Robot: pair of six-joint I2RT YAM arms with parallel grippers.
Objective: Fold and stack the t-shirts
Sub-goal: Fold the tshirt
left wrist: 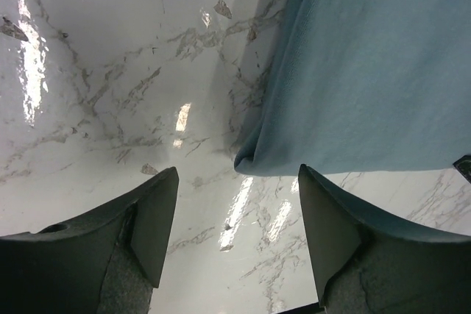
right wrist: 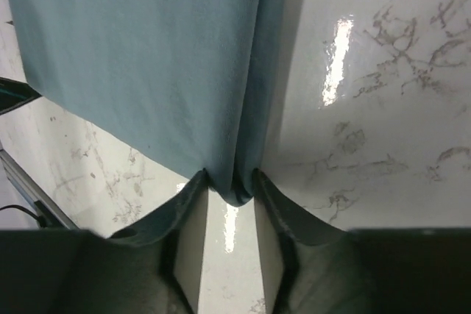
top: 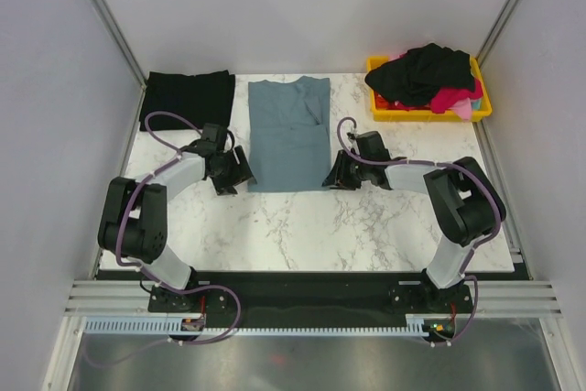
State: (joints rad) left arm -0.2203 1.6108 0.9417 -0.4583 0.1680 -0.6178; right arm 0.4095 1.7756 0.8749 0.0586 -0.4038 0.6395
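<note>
A slate blue-grey t-shirt (top: 288, 135) lies folded into a long strip in the middle of the marble table (top: 302, 226). My left gripper (top: 240, 171) is open and empty at the shirt's near left corner; in the left wrist view the corner (left wrist: 254, 158) lies just ahead of the gap between the fingers, at the gripper (left wrist: 237, 178). My right gripper (top: 331, 174) is closing on the shirt's near right corner; in the right wrist view the cloth (right wrist: 147, 56) is between the fingers (right wrist: 229, 183). A folded black t-shirt (top: 188, 98) lies at the back left.
A yellow plastic bin (top: 430, 115) at the back right holds a heap of black (top: 430, 70) and pink-red (top: 455, 98) shirts. Grey walls enclose the table on three sides. The arm bases sit at the near edge.
</note>
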